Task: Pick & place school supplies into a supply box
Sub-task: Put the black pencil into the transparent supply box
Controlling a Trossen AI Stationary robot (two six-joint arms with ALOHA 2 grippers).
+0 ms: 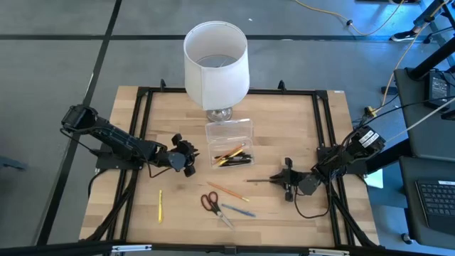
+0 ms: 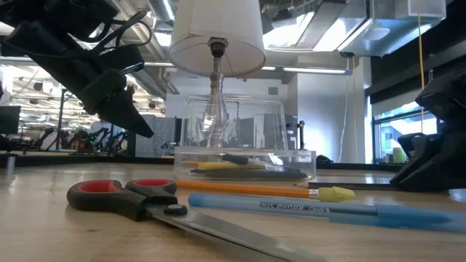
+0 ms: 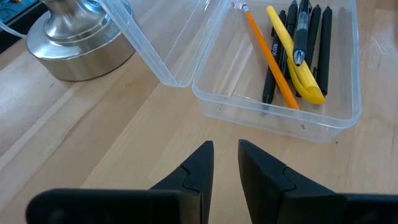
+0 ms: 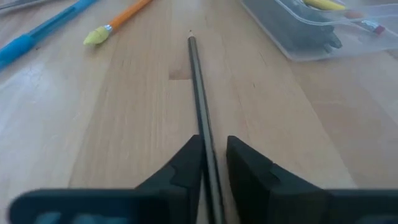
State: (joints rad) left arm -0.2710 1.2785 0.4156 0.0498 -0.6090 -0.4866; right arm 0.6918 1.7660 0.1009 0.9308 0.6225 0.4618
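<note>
The supply box [image 1: 230, 146] stands open at the middle of the wooden table [image 1: 178, 114], its clear lid tipped back toward the lamp [image 1: 216, 62] just behind it; inside lie an orange pencil [image 3: 268, 53], a yellow pen [image 3: 292, 56] and several dark pens [image 3: 317, 43], all running roughly along the box's long axis, left to right across the table with a slight slant. The right gripper [image 4: 213, 163] is low over the table to the right of the box, its fingers drawn in close around the near end of a thin dark pencil [image 4: 199, 93], which lies flat on the wood; the pencil's long axis runs left to right, its tip pointing left toward the other supplies. Whether the fingers truly press on it cannot be told. The left gripper [image 3: 225, 163] hovers just left of the box with a narrow gap between its fingers and nothing between them. On the near part of the table lie the scissors [image 1: 210, 203] with red and black handles, blades pointing toward the near right, a second orange pencil [image 1: 227, 192] slanting from far left to near right with a yellow-green eraser [image 2: 336, 193], and a blue pen [image 1: 238, 210] beside it on much the same line. A yellow pencil [image 1: 160, 205] lies apart at the near left, pointing near to far.
</note>
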